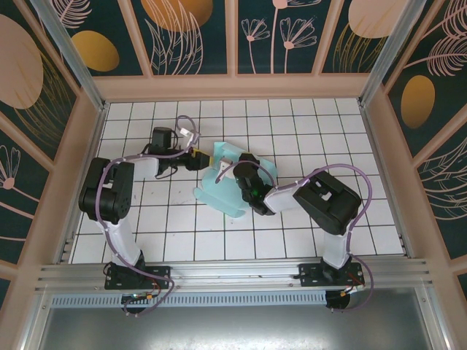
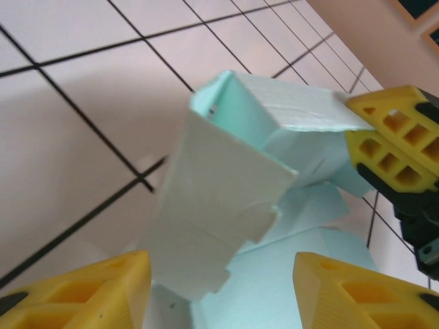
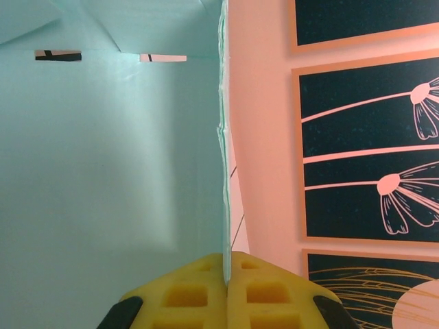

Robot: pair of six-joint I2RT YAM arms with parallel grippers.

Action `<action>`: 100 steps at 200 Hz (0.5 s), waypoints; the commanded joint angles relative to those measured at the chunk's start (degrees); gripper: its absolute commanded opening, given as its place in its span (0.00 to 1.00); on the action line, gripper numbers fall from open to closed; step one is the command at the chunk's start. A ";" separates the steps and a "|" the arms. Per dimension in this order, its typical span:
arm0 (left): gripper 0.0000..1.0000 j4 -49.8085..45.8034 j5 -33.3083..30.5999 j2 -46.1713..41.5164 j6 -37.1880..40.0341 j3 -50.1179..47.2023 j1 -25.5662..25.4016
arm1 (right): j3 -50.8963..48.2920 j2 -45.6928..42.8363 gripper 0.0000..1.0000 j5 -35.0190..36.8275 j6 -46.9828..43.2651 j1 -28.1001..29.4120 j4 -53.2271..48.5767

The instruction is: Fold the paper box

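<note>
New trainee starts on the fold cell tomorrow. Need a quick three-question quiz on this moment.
1. True or false: the right gripper is shut on an edge of the paper box.
2. The left gripper is: A) open, with a box flap in the gap; B) shut on a cable; C) shut flat on a tile.
3. Fill in: the table under the box is covered in white ____.
Key: 1 true; 2 A; 3 tiles.

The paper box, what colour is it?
The paper box is plain pale aqua, with no print. The left wrist view shows it best.
</note>
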 commanded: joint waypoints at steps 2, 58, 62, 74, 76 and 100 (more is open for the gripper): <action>0.57 2.37 -0.70 -0.50 -0.17 0.06 0.81 | 0.31 -0.25 0.00 -0.42 1.06 -0.24 0.39; 0.56 2.00 6.51 6.02 -0.31 5.10 1.04 | 0.37 -0.41 0.00 -0.59 0.91 -0.41 0.06; 0.56 2.56 7.37 6.24 -0.43 5.08 1.02 | 0.37 -0.46 0.00 -0.60 0.88 -0.34 0.04; 0.56 3.33 8.69 6.47 -0.28 4.99 1.05 | 0.31 -0.58 0.00 -0.51 0.88 -0.36 -0.04; 0.56 3.48 8.89 6.50 -0.15 4.99 1.04 | 0.34 -0.65 0.00 -0.51 0.88 -0.41 -0.09; 0.56 3.56 10.91 7.24 0.64 5.87 0.92 | 0.40 -0.82 0.00 -0.57 1.23 -0.45 -0.52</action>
